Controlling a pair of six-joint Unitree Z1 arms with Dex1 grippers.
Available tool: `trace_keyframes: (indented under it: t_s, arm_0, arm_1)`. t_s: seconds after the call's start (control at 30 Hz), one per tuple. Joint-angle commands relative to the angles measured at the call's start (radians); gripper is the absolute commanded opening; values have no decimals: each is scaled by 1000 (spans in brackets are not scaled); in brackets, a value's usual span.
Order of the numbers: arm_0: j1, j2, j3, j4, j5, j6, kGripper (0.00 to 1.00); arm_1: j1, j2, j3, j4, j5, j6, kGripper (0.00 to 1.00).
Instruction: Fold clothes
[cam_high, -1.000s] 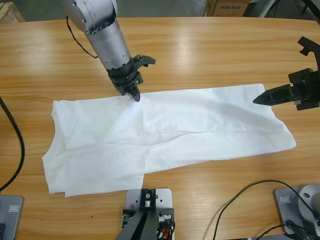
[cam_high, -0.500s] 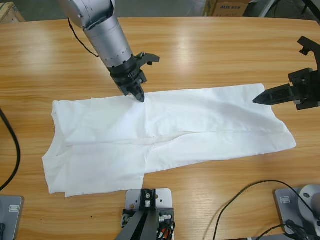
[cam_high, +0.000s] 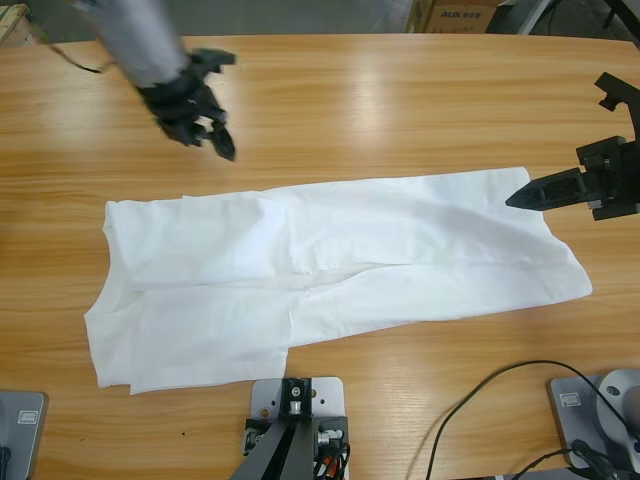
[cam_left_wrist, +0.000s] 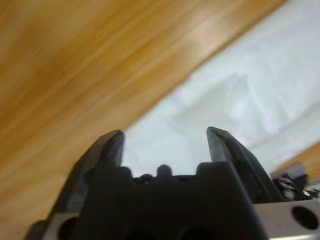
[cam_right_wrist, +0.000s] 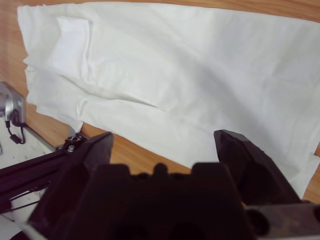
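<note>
A white T-shirt (cam_high: 330, 270) lies spread flat along the middle of the wooden tabletop (cam_high: 400, 90), its long side running left to right and one part folded over another, so a crease runs through its centre. This suggests a fold is partly made and the cloth is left flat for the next one. At the right edge, the right pincer (cam_high: 520, 198) hovers at the shirt's far right corner, its jaws released and empty in its own wrist view (cam_right_wrist: 162, 150), likely placed to take that end. Farther off, at the far left, the left pincer (cam_high: 215, 135) hangs above bare wood just beyond the shirt's far edge, its jaws apart and grasping nothing (cam_left_wrist: 165, 145).
</note>
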Motion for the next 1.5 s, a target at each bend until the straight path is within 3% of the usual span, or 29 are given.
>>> trace_keyframes:
  t_s: [0.03, 0.2, 0.33, 0.63, 0.93, 1.23, 1.3, 1.37, 1.5]
  arm_0:
    - [-42, -178, 502, -266, 1, -236, 740]
    - [102, -188, 716, -535, -152, -370, 734]
    - [165, -169, 731, -628, -234, -357, 734]
    - [187, -121, 731, -644, -301, -305, 734]
    - [189, -120, 731, -643, -203, -233, 750]
    - [185, -89, 725, -648, -209, -229, 746]
    - [185, -89, 727, -656, -215, -234, 723]
    - [185, -90, 724, -657, -224, -236, 637]
    - [185, -91, 723, -662, -228, -236, 609]
  arm_1:
    - [-11, 3, 34, -21, -4, 12, 821]
    - [-11, 5, 34, -21, -4, 12, 821]
    - [-11, 8, 34, -23, -4, 12, 821]
    - [-11, 20, 34, -24, -6, 12, 819]
    - [-11, 19, 34, -23, -6, 13, 820]
    - [-11, 19, 34, -23, -7, 13, 821]
    - [-11, 20, 34, -23, -7, 13, 821]
    - [-11, 20, 34, -24, -7, 15, 820]
    - [-11, 19, 34, -23, -7, 14, 820]
